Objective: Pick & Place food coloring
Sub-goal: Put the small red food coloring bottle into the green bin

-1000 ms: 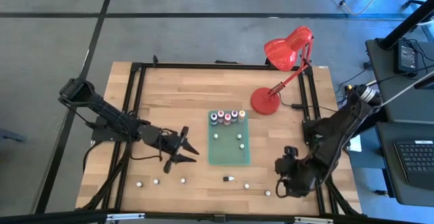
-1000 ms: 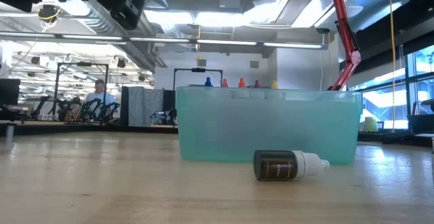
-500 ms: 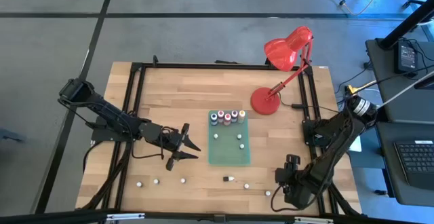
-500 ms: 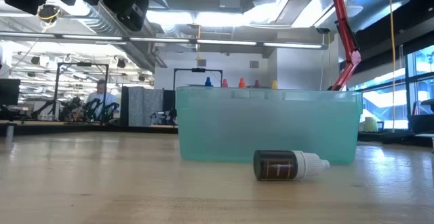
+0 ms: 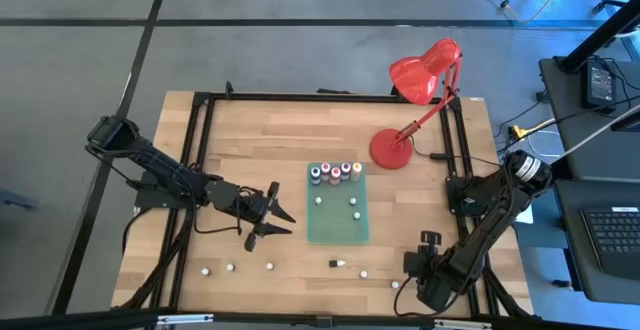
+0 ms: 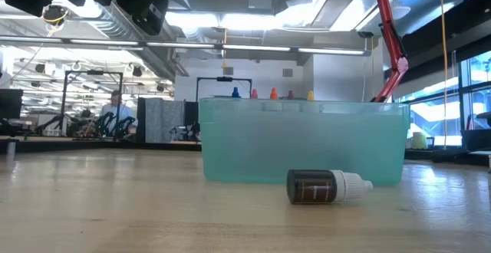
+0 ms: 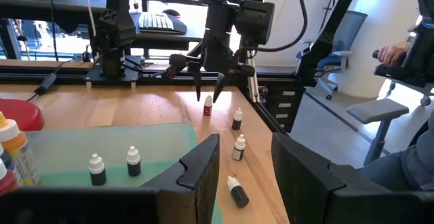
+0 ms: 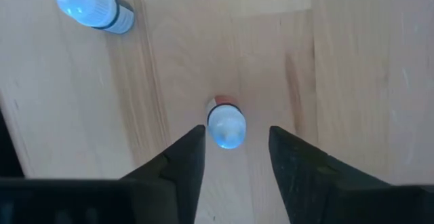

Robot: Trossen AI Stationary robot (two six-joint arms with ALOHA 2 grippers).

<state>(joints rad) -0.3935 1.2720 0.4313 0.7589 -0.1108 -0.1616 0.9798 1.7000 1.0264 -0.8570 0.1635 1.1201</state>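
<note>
Food coloring bottles sit in a few spots around the green mat (image 5: 337, 210). A row (image 5: 334, 173) stands on the mat's far end, and small ones lie on the worktop (image 5: 250, 140) in front of it.

Left of the mat, the left gripper (image 5: 277, 219) waits with its fingers spread and nothing in them.

Right of the mat, near the front edge, the right gripper (image 8: 230, 149) points down at a red bottle (image 8: 226, 122) standing upright between its spread fingers. This looks like the picking-up step. Next it should go lower and squeeze gently.

From above, that bottle is hidden under the right gripper.
</note>
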